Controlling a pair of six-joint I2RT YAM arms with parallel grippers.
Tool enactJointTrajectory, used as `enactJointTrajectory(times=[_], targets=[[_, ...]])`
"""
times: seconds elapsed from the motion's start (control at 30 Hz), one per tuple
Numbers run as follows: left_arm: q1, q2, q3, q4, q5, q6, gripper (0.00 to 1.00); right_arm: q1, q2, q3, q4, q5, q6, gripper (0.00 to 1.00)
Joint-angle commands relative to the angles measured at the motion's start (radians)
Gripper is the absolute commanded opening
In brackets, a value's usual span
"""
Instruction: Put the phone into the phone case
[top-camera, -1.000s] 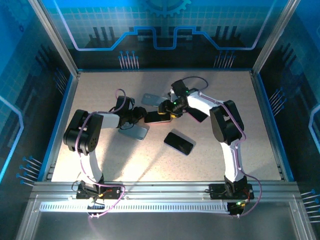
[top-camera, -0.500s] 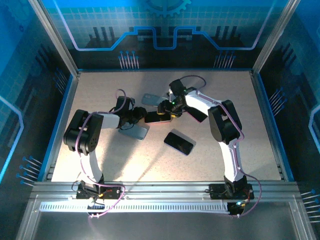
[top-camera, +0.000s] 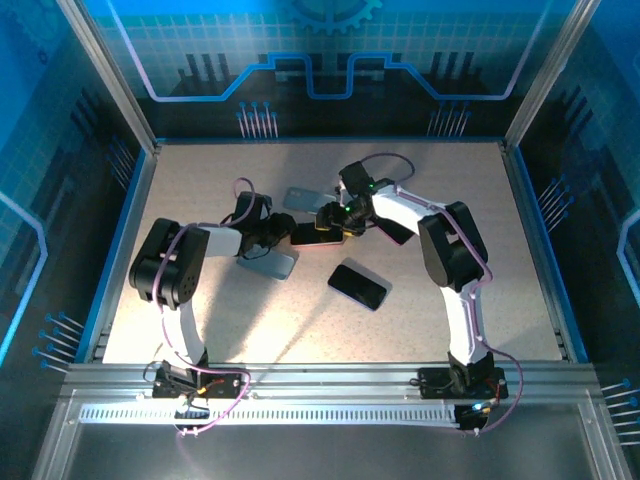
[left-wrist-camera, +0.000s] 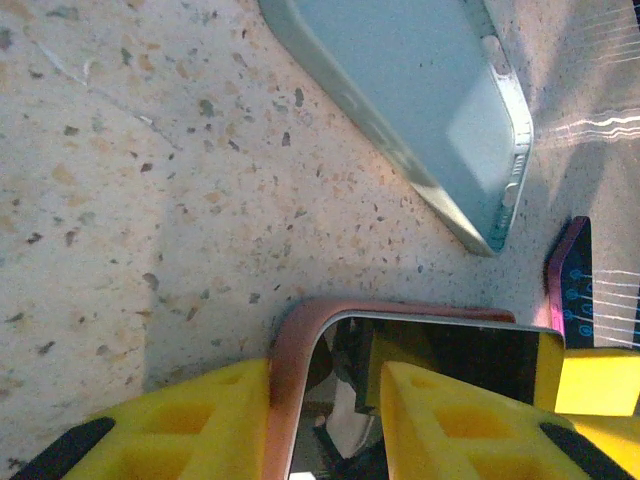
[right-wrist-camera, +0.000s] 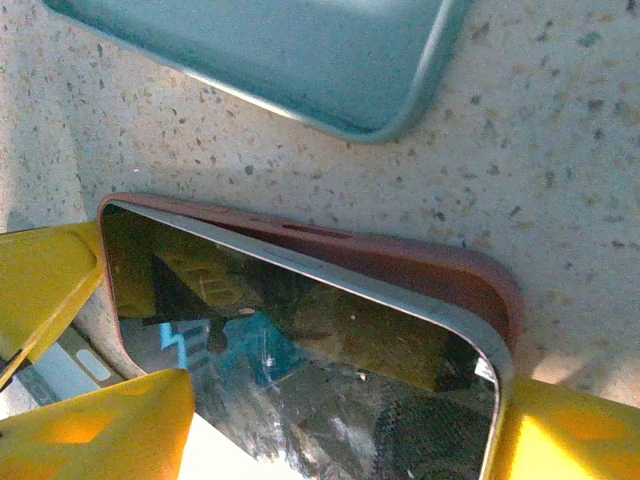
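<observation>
Resting half-seated in pink case (right-wrist-camera: 400, 255), phone (right-wrist-camera: 300, 340), left jaws part open around that case's end, right jaws wide astride, contact unclear, teal case (left-wrist-camera: 400, 90) empty beside, top view adds black phone (top-camera: 358, 284) nearer.

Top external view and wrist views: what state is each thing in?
phone, partly in pink case, one long edge raised.
pink case, on table, phone not fully seated.
far grey-blue case, empty, flat.
near grey-blue case, empty, flat.
black phone, uncased, flat on table.
purple-edged phone, flat on table.
left gripper, jaws part open around pink case's end.
right gripper, jaws astride phone, grip unclear.
</observation>
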Motion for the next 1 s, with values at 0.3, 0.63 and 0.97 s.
enactJointTrajectory(times=[0.3, 0.63, 0.97], targets=[[-0.045, 0.025, 0.019, 0.027, 0.04, -0.01, 0.35, 0.015, -0.051, -0.036, -0.05, 0.019, 0.009, 0.76], [-0.045, 0.016, 0.011, 0.027, 0.038, -0.009, 0.35, 0.005, -0.062, -0.023, -0.061, 0.02, -0.003, 0.82], [-0.045, 0.011, 0.003, 0.03, 0.035, -0.009, 0.35, -0.006, -0.064, -0.01, -0.1, 0.053, -0.019, 0.84]])
